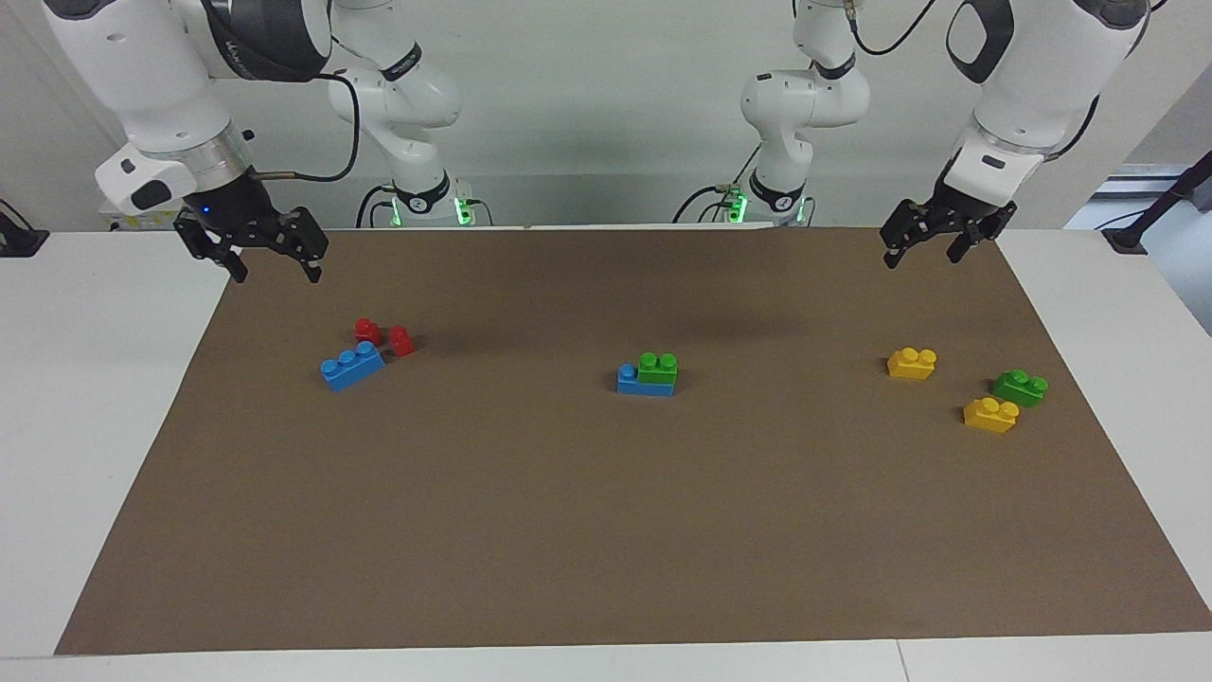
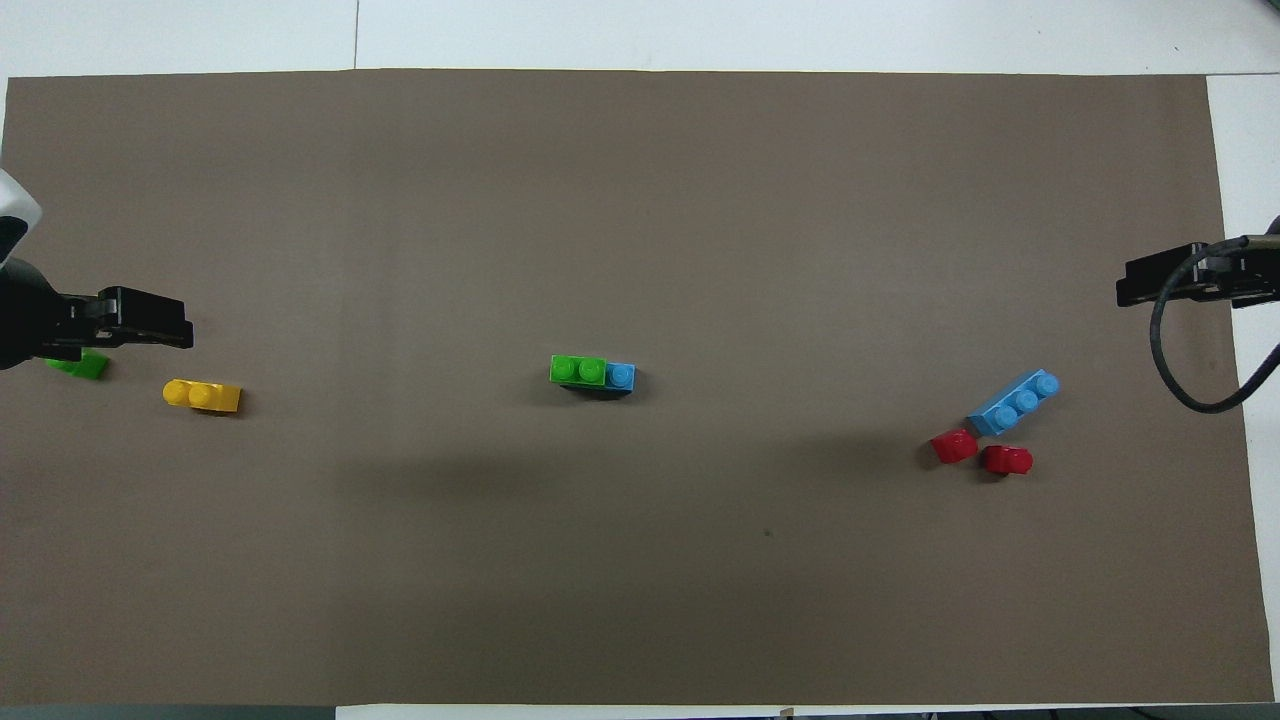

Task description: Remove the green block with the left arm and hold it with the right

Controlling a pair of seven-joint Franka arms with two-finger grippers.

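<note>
Green block (image 1: 658,367) stacked studs-up on a blue brick (image 1: 645,381) at mid tabletop (image 1: 606,530), long axis running between the two arms' ends, well apart from both, left fingers (image 1: 962,248) spread open and empty, right fingers (image 1: 311,269) likewise open, holding nothing

From overhead, my left claw (image 2: 150,325) covers part of the loose green block (image 2: 88,368) at nine o'clock and hides one yellow brick entirely. My right claw (image 2: 1165,285), at three o'clock, is cut by the edge.
</note>
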